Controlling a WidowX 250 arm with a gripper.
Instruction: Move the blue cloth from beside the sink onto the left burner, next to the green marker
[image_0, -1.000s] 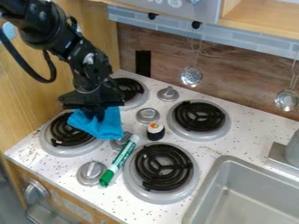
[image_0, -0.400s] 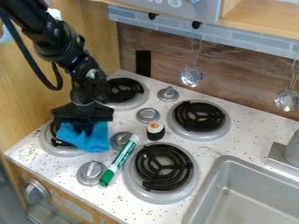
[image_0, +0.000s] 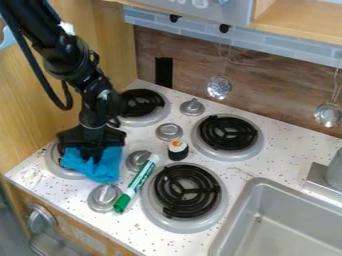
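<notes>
Observed claw (image_0: 93, 150) at left, hanging over the left burner (image_0: 59, 169). Pinching blue cloth (image_0: 100, 170), bunched between the fingers and draped below them, over part of the burner. Cannot tell whether cloth touches burner. Noted just beside the cloth: middle knob (image_0: 138, 159) to its right, near knob (image_0: 104, 197) on its near side.

Farther right, found marker (image_0: 139, 182) lying aslant between those knobs and the near burner (image_0: 184, 192), green cap toward the near side. Just beyond the near burner, logged sushi (image_0: 178, 150) standing upright, dark below, white and orange on top.

Behind the claw, recorded far left burner (image_0: 141, 103); to its right, two more knobs (image_0: 169, 131) and the far right burner (image_0: 228, 133). At near right, marked sink (image_0: 234, 220). Against the wooden backsplash (image_0: 267, 97), saw two strainers (image_0: 219, 87) hanging. At near left, on the front panel (image_0: 80, 236), listed one large knob (image_0: 41, 218).
</notes>
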